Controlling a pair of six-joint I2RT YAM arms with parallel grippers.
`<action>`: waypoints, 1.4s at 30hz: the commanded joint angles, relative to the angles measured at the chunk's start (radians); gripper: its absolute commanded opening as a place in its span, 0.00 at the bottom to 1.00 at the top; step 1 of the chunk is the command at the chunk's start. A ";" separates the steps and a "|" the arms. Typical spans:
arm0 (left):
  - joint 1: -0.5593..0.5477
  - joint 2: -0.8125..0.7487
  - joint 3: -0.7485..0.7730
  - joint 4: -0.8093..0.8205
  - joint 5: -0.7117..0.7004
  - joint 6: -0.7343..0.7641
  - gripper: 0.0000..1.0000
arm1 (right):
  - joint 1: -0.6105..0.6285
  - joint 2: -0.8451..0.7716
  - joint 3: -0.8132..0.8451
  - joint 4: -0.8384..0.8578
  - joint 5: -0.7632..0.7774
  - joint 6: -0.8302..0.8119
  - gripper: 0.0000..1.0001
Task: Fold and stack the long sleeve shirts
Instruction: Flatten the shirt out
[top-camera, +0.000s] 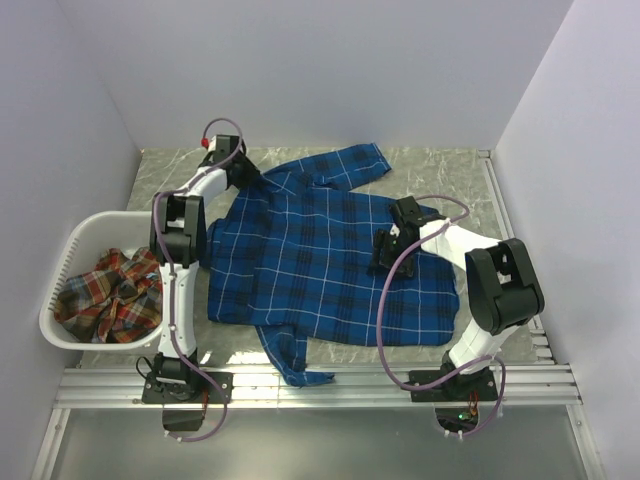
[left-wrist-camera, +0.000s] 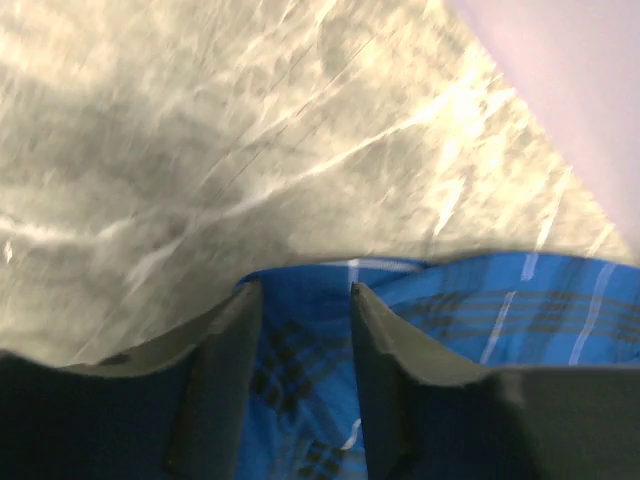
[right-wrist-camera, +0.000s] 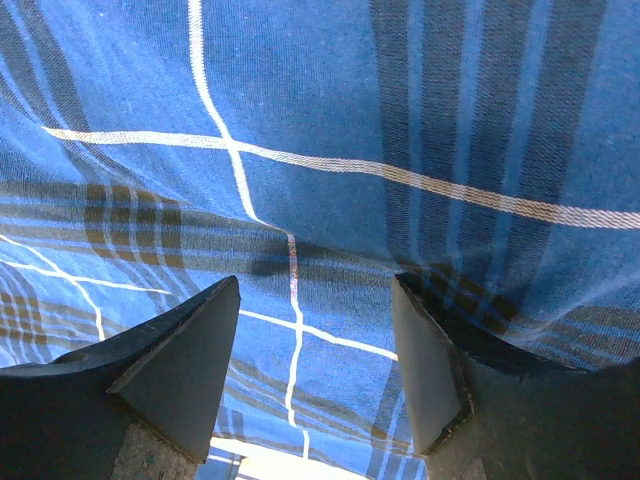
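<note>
The royal blue plaid shirt lies spread flat on the marbled table, one sleeve at the far side and one hanging toward the near edge. My left gripper is at the shirt's far left corner. In the left wrist view its jaws stand partly apart astride the shirt's edge, with blue cloth between them. My right gripper hovers over the shirt's right half, open and empty, above the blue cloth. The red-orange plaid shirt lies crumpled in the basket.
A white plastic laundry basket stands at the left edge of the table. Grey walls close the table in on the left, far and right sides. A metal rail runs along the near edge by the arm bases.
</note>
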 joint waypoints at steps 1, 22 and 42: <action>0.001 0.044 0.046 0.035 0.013 -0.003 0.49 | -0.014 -0.009 -0.025 -0.085 0.046 -0.031 0.70; -0.181 -0.675 -0.676 -0.147 0.051 0.209 0.80 | -0.245 0.195 0.541 -0.048 0.218 0.171 0.61; -0.109 -0.752 -0.983 -0.287 0.051 0.278 0.78 | -0.353 0.565 0.777 -0.055 0.107 0.305 0.60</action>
